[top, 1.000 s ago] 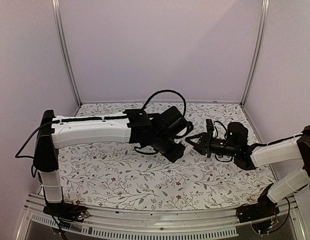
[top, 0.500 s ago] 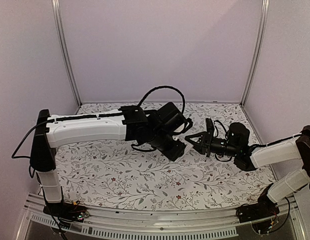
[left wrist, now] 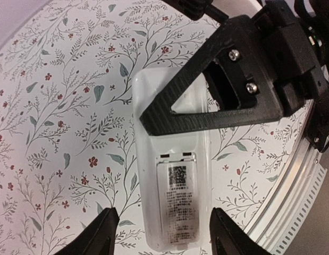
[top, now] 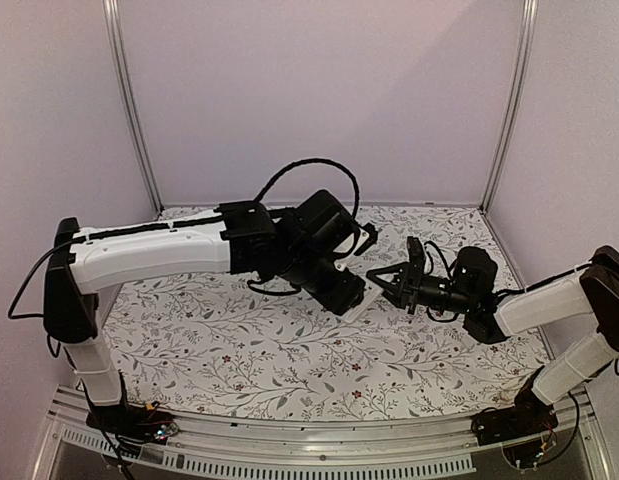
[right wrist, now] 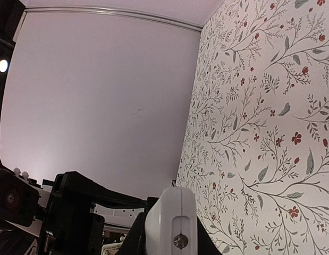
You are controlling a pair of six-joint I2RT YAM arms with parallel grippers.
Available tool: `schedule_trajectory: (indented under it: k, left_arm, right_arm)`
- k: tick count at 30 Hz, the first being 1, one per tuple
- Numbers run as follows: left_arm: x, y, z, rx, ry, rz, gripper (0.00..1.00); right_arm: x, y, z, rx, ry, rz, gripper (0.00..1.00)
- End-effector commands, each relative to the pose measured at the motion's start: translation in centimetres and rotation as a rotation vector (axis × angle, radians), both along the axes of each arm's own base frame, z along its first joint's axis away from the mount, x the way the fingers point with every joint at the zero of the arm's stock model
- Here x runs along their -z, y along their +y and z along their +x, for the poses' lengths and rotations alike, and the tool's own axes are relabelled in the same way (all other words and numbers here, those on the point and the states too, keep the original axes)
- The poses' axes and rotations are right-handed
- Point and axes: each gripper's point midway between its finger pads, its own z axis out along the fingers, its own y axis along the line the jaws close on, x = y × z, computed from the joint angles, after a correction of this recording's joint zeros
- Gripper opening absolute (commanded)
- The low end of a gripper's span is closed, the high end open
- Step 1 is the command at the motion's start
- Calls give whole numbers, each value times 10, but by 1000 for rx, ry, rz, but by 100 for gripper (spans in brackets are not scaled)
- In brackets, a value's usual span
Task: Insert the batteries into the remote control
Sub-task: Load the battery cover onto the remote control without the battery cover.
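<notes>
Small white remote control [left wrist: 172,175]: hard, glossy plastic, a flat slim bar with rounded corners, back face turned to the left wrist camera, dark printed label [left wrist: 177,204] toward 6 o'clock, two little notches just above. From overhead, just toward 3 o'clock of the middle of the floral-cloth desk [left wrist: 58,133], between both arms; resting on the cloth or held clear, hard to tell.

Probably light and rigid, yet slick, so apt to twist or slide under a narrow pinch. Best taken across the long edges near mid-length, clear of the label end.

Right pincer [top: 382,287] closed, reaching in from 3 o'clock overhead, one black ribbed triangular finger [left wrist: 207,114] across the remote's 12 o'clock half; apparently gripping there. Left pincer [left wrist: 164,228] parted, tips either side of the 6 o'clock end, holding nothing.

No batteries in sight; bay open or covered, impossible to tell.
</notes>
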Motion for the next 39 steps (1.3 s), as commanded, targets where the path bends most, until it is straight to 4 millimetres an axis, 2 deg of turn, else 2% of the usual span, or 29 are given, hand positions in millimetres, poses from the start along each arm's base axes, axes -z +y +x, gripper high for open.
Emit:
schedule_trajectory:
  k: [1,12,29,39]
  left_arm:
    - [-4,13,-4,1,24,-4,60]
    - [9,14,-17,19,74,10,54]
    - [21,9,-16,20,77,36,47]
    - [20,3,-15,38,65,37,39]
  right_arm:
    - [-6,1,-3,-8,-15,25,0]
    - [-5,1,-2,-9,-13,24,0]
    - [-5,2,-2,-13,-14,29,0]
    - [-4,3,-2,-20,-11,33,0]
